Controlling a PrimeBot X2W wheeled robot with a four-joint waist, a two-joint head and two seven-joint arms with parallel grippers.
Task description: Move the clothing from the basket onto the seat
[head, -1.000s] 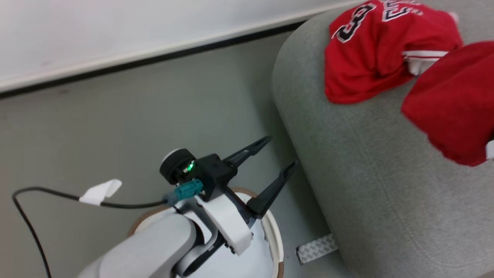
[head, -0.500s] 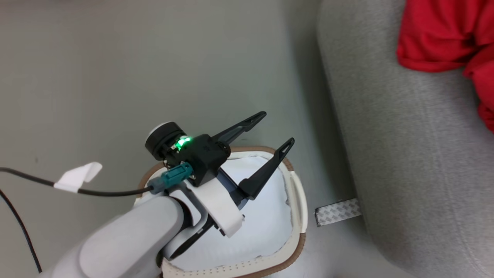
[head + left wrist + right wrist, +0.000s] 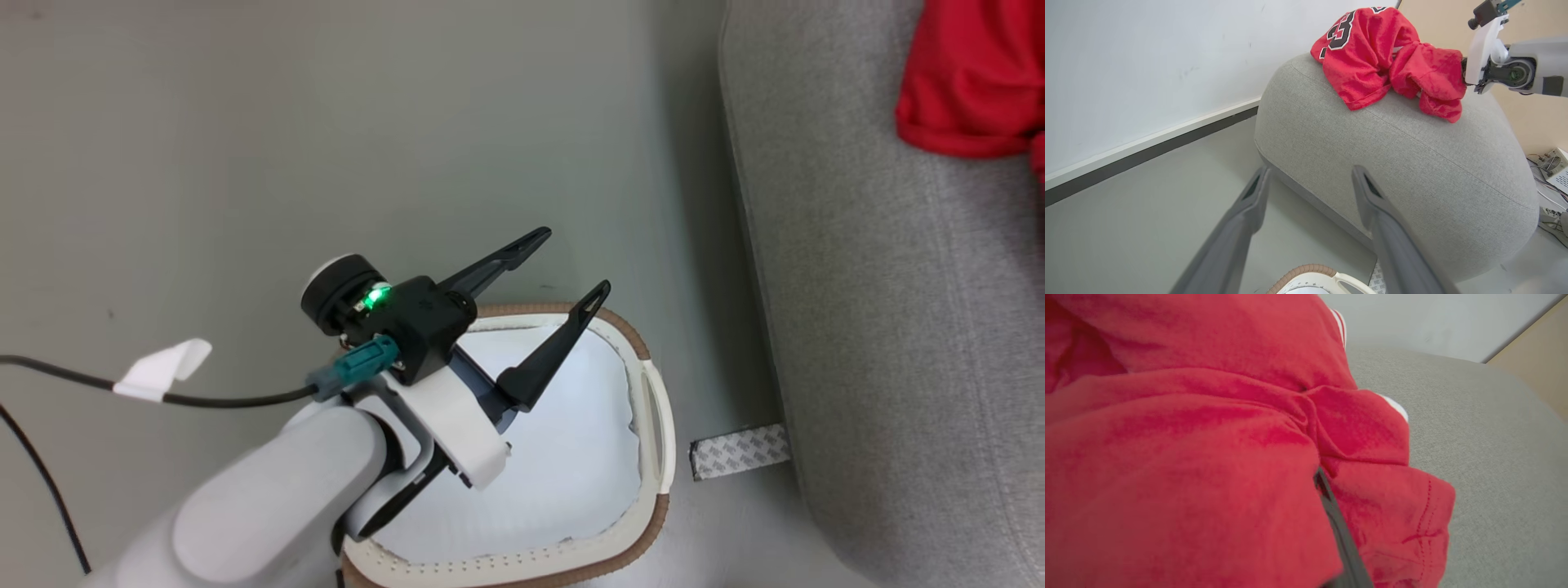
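Observation:
Red clothing point(image 3: 1372, 53) lies bunched on top of the light-grey seat point(image 3: 1392, 163); one piece bears black-and-white numbers. Its edge reaches the head view's top right corner point(image 3: 971, 82) on the seat point(image 3: 898, 327). My right gripper point(image 3: 1464, 77) is at the right end of the pile, its fingertips buried in the cloth. Red cloth point(image 3: 1208, 457) covers the right wrist view, with one dark finger point(image 3: 1337, 522) poking through. My left gripper point(image 3: 575, 260) stands open with nothing in it over the white basket point(image 3: 653, 408), whose inside looks white; its fingers point(image 3: 1249, 204) point at the seat's side.
A strip of patterned grey tape point(image 3: 739, 451) lies on the floor between basket and seat. A black cable with a white tag point(image 3: 163, 371) trails from my left wrist. A white wall with a dark baseboard point(image 3: 1147, 151) runs behind. Boxes and cables point(image 3: 1551, 163) sit beyond the seat.
The head camera has tilted down: the basket has come into fuller view and the clothing has slid to the top right corner. My left gripper stays open.

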